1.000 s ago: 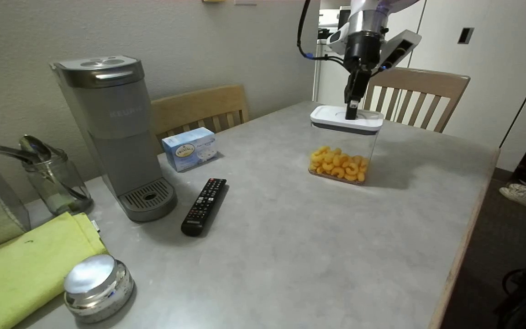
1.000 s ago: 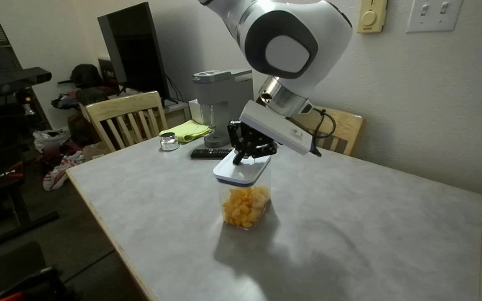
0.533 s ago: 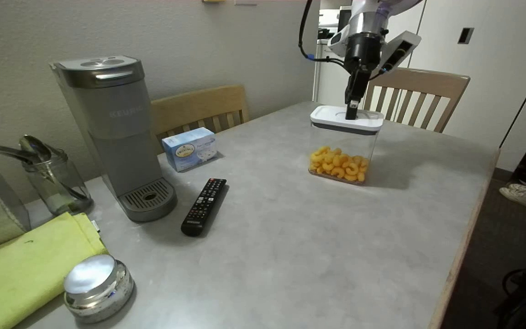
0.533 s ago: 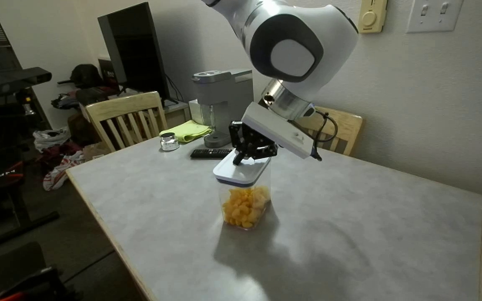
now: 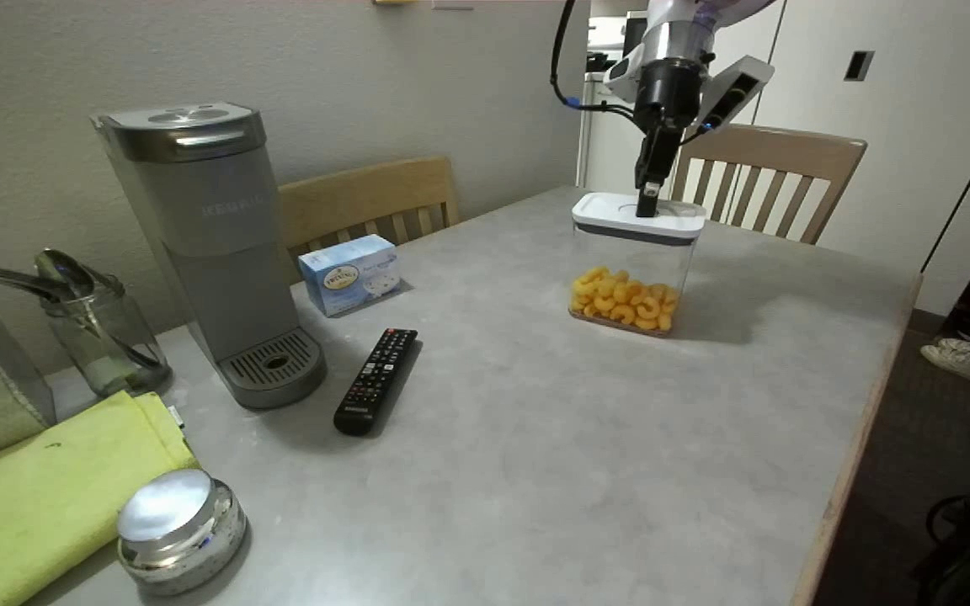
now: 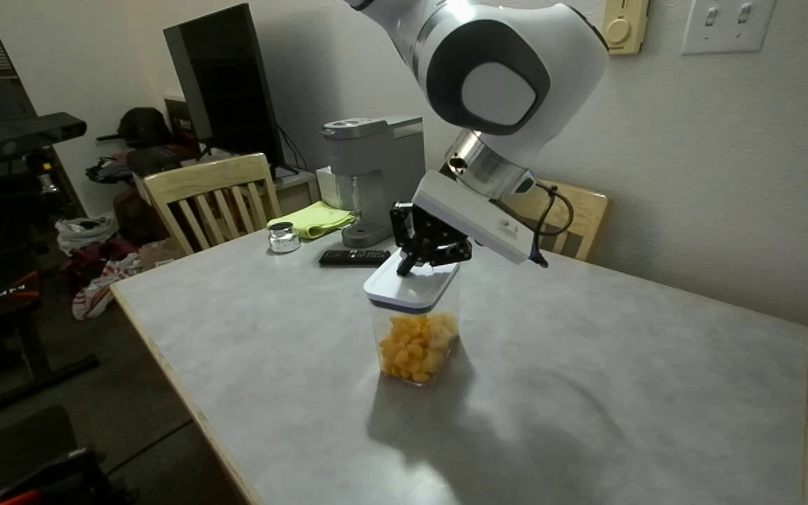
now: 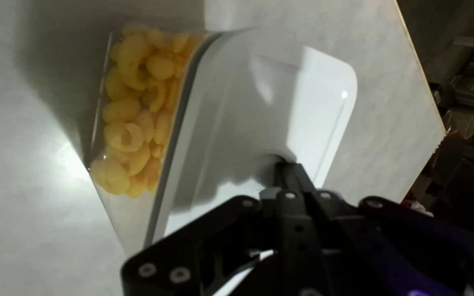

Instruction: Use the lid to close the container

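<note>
The lid (image 5: 618, 214) was already sitting across the top of the container (image 5: 630, 257), which stood upright on the surface (image 5: 535, 438) with its orange-yellow pieces (image 5: 624, 301) piled in the bottom. So placing looked done to me, and the step in hand was most likely the press that would actually close it. The end effector (image 5: 647, 209) had its jaws right together with nothing between them, tip down near the middle of the lid, so it was basically being used as a poker. In the wrist view that contact spot was dark and smeary, so I couldn't swear whether it was really pushing or only resting there. Next move, imo, called for a firm push straight down until the lid seated, then lifting off clean. No need to spread the jaws for any of that. Main thing to watch was shoving sideways: the container was probably light, so it could've skated along the surface instead of the lid going in.
</note>
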{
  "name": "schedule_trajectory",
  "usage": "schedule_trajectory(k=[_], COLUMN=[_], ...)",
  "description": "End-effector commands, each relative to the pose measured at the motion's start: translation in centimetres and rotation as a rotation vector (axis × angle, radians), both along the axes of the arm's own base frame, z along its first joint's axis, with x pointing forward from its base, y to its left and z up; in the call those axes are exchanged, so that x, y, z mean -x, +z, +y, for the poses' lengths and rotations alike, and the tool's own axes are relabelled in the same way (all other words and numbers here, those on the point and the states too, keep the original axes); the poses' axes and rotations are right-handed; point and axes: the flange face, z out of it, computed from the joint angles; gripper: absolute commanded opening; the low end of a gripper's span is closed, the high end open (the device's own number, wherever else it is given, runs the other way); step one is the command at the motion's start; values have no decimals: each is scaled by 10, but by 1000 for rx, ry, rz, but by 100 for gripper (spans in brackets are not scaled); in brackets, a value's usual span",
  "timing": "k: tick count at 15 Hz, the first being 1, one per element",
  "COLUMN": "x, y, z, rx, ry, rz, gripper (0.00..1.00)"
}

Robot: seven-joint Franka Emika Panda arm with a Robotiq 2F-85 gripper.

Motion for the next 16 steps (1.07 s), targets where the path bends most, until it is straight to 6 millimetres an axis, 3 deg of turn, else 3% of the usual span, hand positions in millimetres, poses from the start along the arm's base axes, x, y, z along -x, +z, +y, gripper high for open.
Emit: schedule_trajectory(k=[1, 16], x=[-6, -18], y=[-14, 36], z=[-17, -15], rx=[40, 56], ry=[13, 46], rz=[-32, -135], gripper=[0, 0])
